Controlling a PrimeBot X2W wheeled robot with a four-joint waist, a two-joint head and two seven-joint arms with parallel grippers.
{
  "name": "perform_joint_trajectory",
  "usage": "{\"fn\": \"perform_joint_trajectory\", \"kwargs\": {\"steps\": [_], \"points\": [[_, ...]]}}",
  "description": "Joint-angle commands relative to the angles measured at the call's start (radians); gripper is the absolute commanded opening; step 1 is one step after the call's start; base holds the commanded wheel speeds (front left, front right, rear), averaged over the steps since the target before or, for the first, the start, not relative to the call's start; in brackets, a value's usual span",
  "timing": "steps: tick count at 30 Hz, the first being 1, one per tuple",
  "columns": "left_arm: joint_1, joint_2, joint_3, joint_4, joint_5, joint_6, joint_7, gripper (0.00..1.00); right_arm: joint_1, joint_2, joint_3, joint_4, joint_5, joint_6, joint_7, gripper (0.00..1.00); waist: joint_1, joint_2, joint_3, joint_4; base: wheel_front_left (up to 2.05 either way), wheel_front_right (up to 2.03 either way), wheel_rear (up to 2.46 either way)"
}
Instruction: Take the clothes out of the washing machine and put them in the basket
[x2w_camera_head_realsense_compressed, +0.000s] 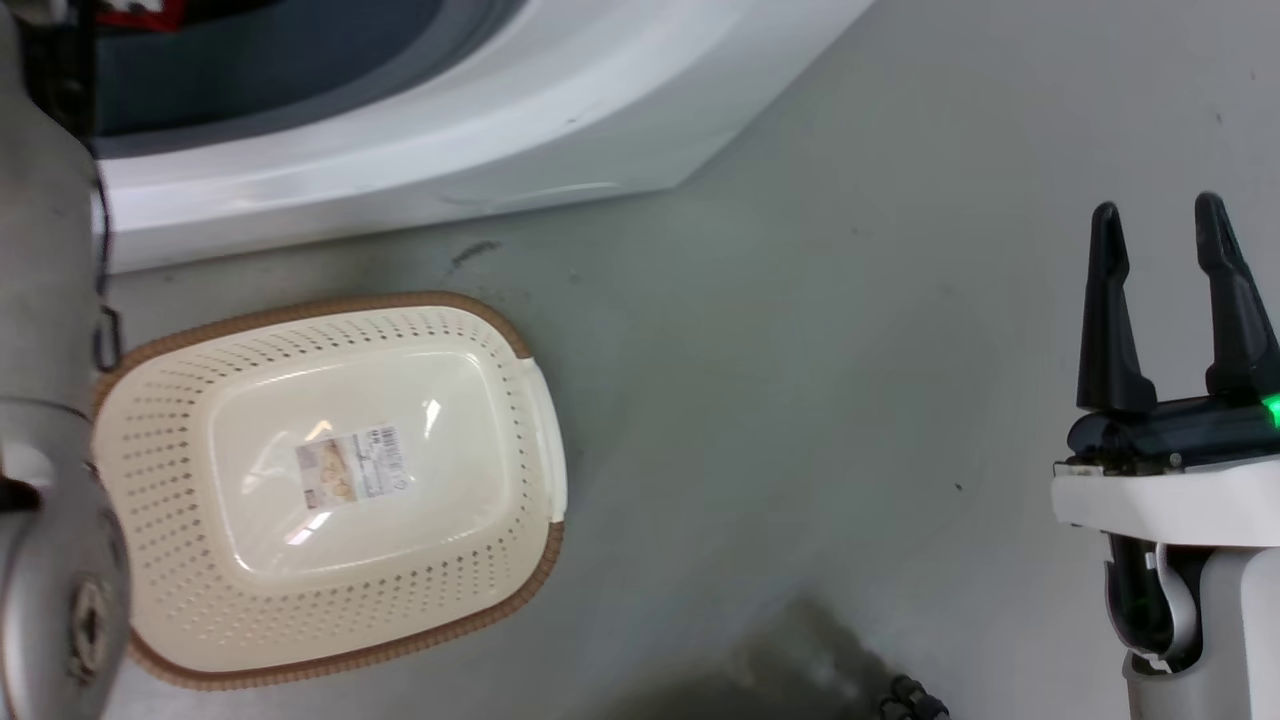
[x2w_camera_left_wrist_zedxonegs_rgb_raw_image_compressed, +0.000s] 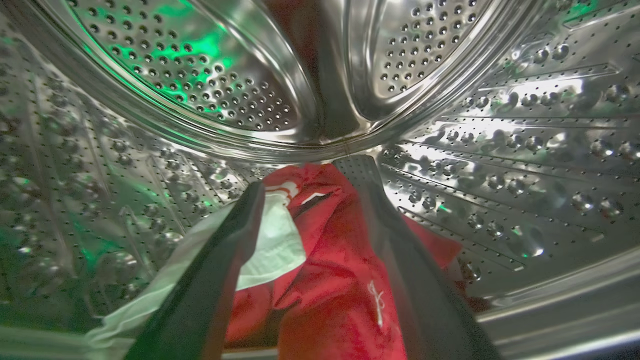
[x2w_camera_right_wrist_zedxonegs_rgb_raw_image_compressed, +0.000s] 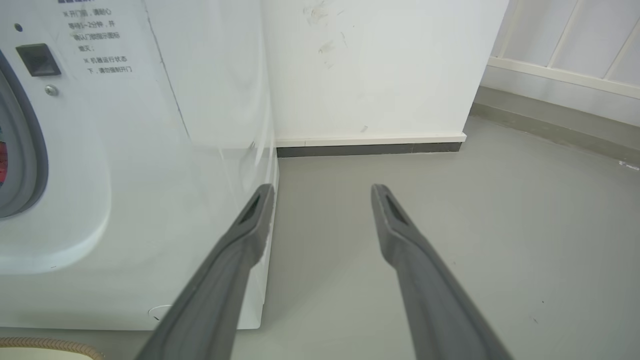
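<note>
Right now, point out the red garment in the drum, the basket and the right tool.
Red garment (x2w_camera_left_wrist_zedxonegs_rgb_raw_image_compressed: 330, 285): left wrist view, on the middle of its red fabric.
Basket (x2w_camera_head_realsense_compressed: 330, 302): head view, on the far side of its brown rim.
Right tool (x2w_camera_head_realsense_compressed: 1157, 215): head view, midway between its two fingertips.

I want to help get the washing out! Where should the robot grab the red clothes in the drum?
Probably the thick bunched red fold in the middle of the clothes, not the thin pale flap, which could slip. Come straight in from the door side, as the open left gripper does, one finger on each side of the heap lying low in the drum.
</note>
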Motion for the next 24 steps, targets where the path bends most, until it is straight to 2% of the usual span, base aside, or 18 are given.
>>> {"fn": "perform_joint_trajectory", "kwargs": {"steps": [1,8,13,19,24], "points": [[-0.045,0.016,-0.002,0.015,0.000,-0.007,0.025,1.00,-0.020,0.002,0.001,-0.010,0.013,-0.001,-0.002,1.00,-0.0003,0.0000,0.050,-0.039,0.00,0.00,0.00],[-0.217,0.094,-0.056,0.091,0.044,-0.036,0.177,1.00,-0.036,0.002,0.005,-0.019,0.047,-0.001,-0.002,1.00,-0.0003,0.0000,0.125,-0.075,0.00,0.00,0.00],[-0.294,0.130,-0.079,0.134,0.059,-0.043,0.270,1.00,-0.044,0.002,0.013,-0.023,0.068,-0.001,-0.002,1.00,-0.0003,0.0000,0.164,-0.089,0.00,0.00,0.00],[-0.364,0.144,-0.101,0.187,0.064,-0.052,0.406,1.00,-0.055,0.002,0.025,-0.026,0.079,-0.001,-0.002,1.00,-0.0003,0.0000,0.193,-0.103,0.00,0.00,0.00],[-0.388,0.140,-0.113,0.210,0.056,-0.054,0.468,1.00,-0.066,0.002,0.027,-0.029,0.085,-0.001,-0.002,1.00,-0.0003,0.0000,0.202,-0.109,0.00,0.00,0.00]]}}
